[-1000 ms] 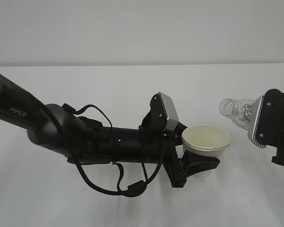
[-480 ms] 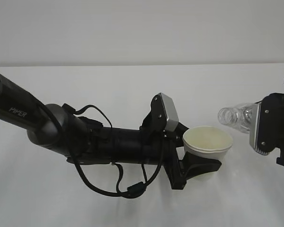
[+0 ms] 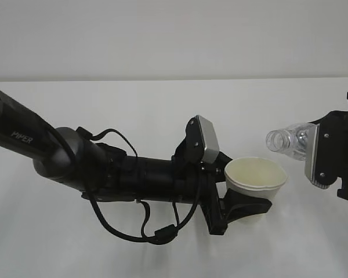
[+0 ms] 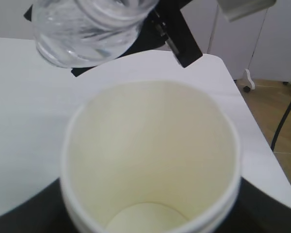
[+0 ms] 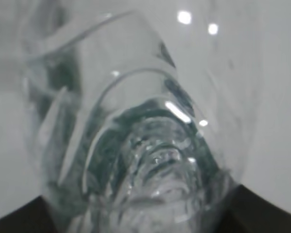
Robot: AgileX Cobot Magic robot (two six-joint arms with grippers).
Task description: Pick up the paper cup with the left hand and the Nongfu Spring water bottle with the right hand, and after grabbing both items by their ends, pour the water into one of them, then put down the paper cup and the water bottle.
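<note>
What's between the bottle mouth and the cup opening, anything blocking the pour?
Nothing visible. The Nongfu Spring water bottle lies tipped with its mouth toward the paper cup, up and to the right of the rim; only open air between them. The cup's inside looks empty.

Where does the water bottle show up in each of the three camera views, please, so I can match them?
Exterior view: the bottle lies tipped at right, mouth toward the paper cup, held by the right gripper.
Left wrist view: its mouth fills the top left, above the cup.
Right wrist view: the bottle fills the frame, blurred.
Shared landmark: the white table.
</note>
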